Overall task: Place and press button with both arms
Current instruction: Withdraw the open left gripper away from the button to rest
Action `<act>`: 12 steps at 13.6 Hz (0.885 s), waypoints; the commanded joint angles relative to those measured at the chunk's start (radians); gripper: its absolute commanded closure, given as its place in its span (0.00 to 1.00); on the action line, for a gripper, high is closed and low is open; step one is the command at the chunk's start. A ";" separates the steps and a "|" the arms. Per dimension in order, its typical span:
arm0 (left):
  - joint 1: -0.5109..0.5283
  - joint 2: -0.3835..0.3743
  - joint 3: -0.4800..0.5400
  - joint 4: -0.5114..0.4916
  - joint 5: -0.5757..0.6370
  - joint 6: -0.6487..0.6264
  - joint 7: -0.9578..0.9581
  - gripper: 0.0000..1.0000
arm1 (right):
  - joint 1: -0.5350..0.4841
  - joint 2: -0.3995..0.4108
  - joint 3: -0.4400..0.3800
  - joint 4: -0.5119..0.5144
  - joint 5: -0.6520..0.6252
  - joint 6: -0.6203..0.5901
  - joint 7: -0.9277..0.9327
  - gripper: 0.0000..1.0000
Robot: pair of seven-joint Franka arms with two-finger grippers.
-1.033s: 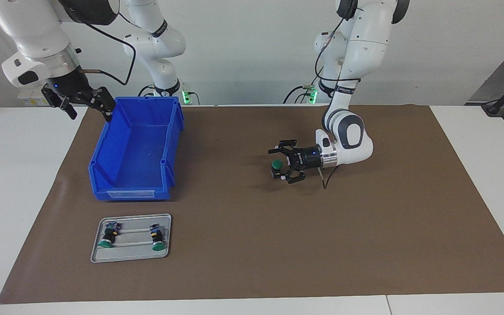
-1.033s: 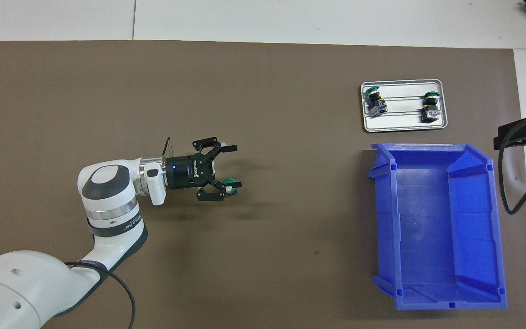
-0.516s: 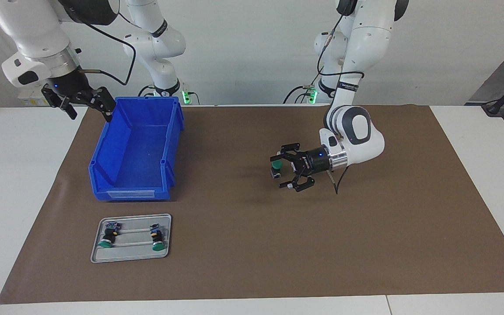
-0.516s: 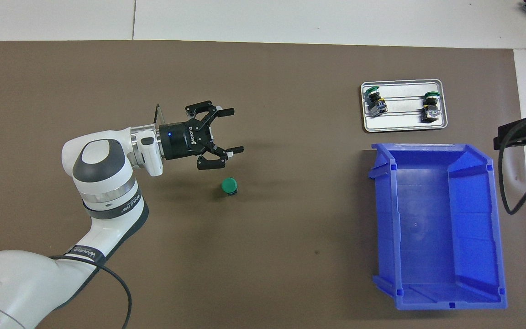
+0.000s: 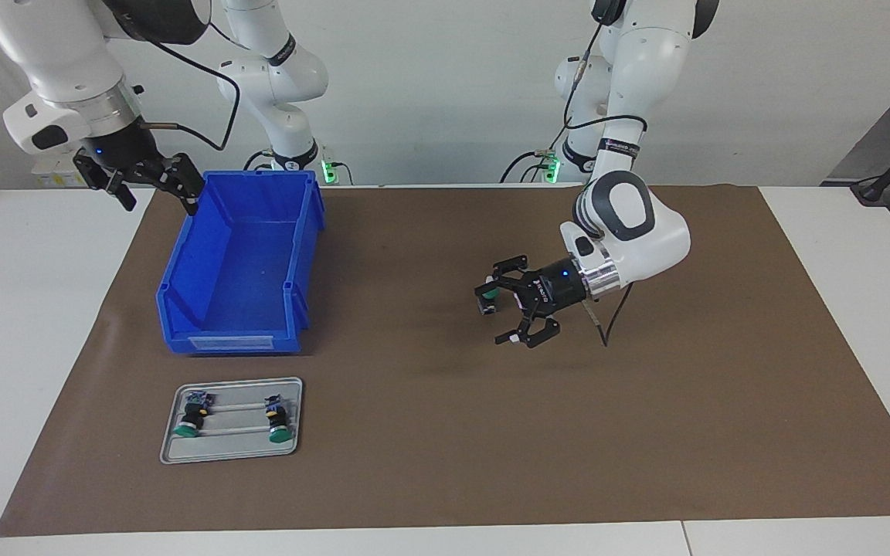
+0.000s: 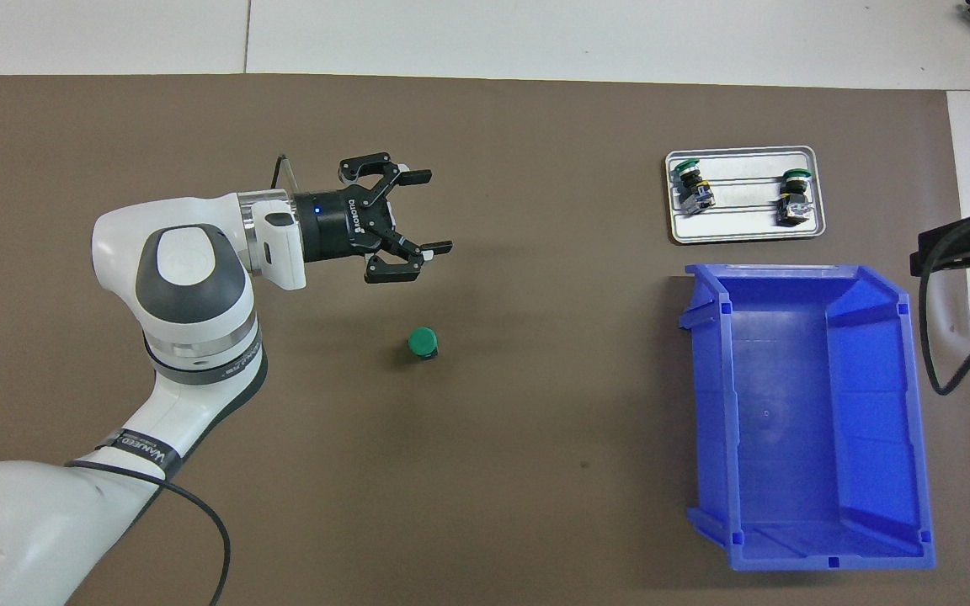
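The button (image 5: 487, 303) (image 6: 423, 342) stands upright on the brown mat near the middle, green cap up, with nothing holding it. My left gripper (image 5: 494, 316) (image 6: 433, 211) hangs open and empty over the mat just beside it, lying sideways and clear of the cap. In the facing view one of its fingers partly covers the button. My right gripper (image 5: 157, 197) waits open and empty in the air by the corner of the blue bin (image 5: 244, 270) at the right arm's end. Only its edge (image 6: 956, 248) shows in the overhead view.
The blue bin (image 6: 788, 404) holds nothing. A small grey tray (image 5: 232, 444) (image 6: 742, 220) lies on the mat farther from the robots than the bin. Two more green-capped buttons (image 5: 188, 421) (image 5: 276, 425) lie on their sides in it.
My left gripper, open around the button a second ago, has risen and drawn off it, leaving it standing on the mat. The right arm has not moved.
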 commanded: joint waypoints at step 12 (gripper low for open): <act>0.028 -0.125 0.128 0.072 0.824 -0.109 -0.088 0.00 | -0.003 -0.016 0.005 -0.016 0.006 -0.007 0.005 0.00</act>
